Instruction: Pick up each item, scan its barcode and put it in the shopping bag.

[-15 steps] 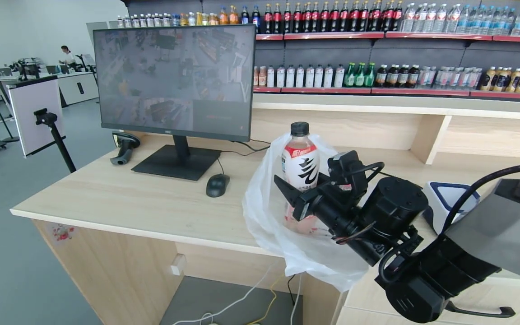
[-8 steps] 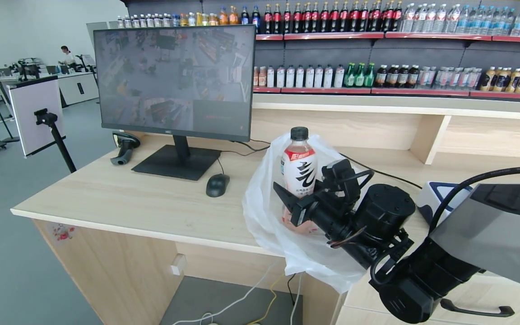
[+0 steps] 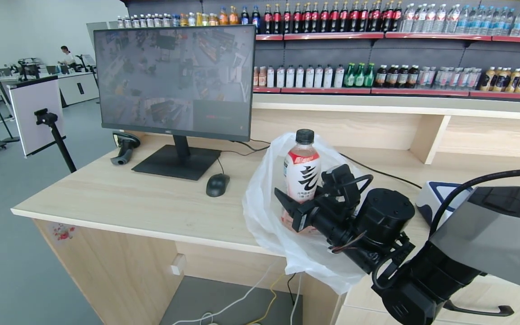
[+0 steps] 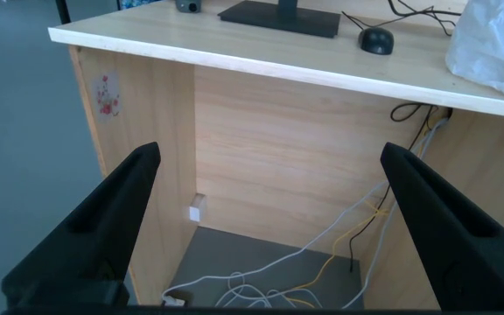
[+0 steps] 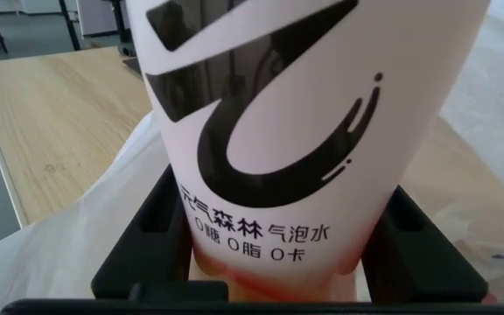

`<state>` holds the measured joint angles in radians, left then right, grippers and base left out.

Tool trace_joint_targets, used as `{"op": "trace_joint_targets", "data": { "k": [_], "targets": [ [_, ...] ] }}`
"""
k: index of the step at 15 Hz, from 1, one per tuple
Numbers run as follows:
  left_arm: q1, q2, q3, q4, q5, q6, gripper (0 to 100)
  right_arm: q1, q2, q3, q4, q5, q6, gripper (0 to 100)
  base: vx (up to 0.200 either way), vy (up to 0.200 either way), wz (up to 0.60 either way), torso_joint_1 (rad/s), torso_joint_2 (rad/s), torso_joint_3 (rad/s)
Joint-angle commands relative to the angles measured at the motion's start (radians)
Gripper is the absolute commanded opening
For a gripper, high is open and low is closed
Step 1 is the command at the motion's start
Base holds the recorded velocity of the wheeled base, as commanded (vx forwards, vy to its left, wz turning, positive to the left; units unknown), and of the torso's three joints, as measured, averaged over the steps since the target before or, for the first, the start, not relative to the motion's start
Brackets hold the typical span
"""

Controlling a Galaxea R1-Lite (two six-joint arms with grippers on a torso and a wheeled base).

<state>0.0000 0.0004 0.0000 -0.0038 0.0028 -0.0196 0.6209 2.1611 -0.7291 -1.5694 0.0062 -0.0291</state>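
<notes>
Down it has sunk, the black-capped plastic bottle of pink drink [image 3: 303, 174], right gripper [image 3: 304, 201] fingers clenched round it inside the white plastic shopping bag [image 3: 260, 203] on the tabletop [image 3: 151, 203]; letting go looks like what's left. Left gripper [image 4: 269, 153] fingers spread, holding nothing.

My right hand [image 3: 297, 207], matt black plastic, grips a glossy clear-plastic bottle [image 3: 303, 174] with a smooth label [image 5: 269, 114]; around the bottle, thin crinkled translucent plastic bag [image 3: 260, 212]; beneath it, matt wood-grain tabletop [image 3: 129, 198].
</notes>
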Motion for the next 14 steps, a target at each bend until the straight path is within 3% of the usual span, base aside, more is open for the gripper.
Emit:
{"op": "trace_joint_targets", "data": {
  "k": [1, 4, 5, 14],
  "targets": [
    [0.000, 0.000, 0.000, -0.001, 0.000, 0.000, 100, -0.006, -0.004, -0.024, -0.001, -0.008, 0.000, 0, 0.000, 0.000, 0.00, 0.000, 0.00, 0.000],
    [0.000, 0.000, 0.000, 0.001, 0.000, 0.000, 100, -0.024, -0.009, 0.008, -0.001, -0.008, -0.002, 0, 0.000, 0.000, 0.00, 0.000, 0.00, 0.000],
    [0.002, 0.000, 0.000, 0.001, 0.000, 0.000, 100, -0.026, -0.013, 0.010, -0.001, -0.008, 0.000, 100, 0.000, 0.000, 0.00, 0.000, 0.00, 0.000],
    [0.000, 0.001, 0.000, 0.001, 0.000, -0.002, 100, -0.026, -0.136, 0.089, -0.001, -0.002, -0.006, 100, 0.000, 0.000, 0.00, 0.000, 0.00, 0.000]
  ]
}}
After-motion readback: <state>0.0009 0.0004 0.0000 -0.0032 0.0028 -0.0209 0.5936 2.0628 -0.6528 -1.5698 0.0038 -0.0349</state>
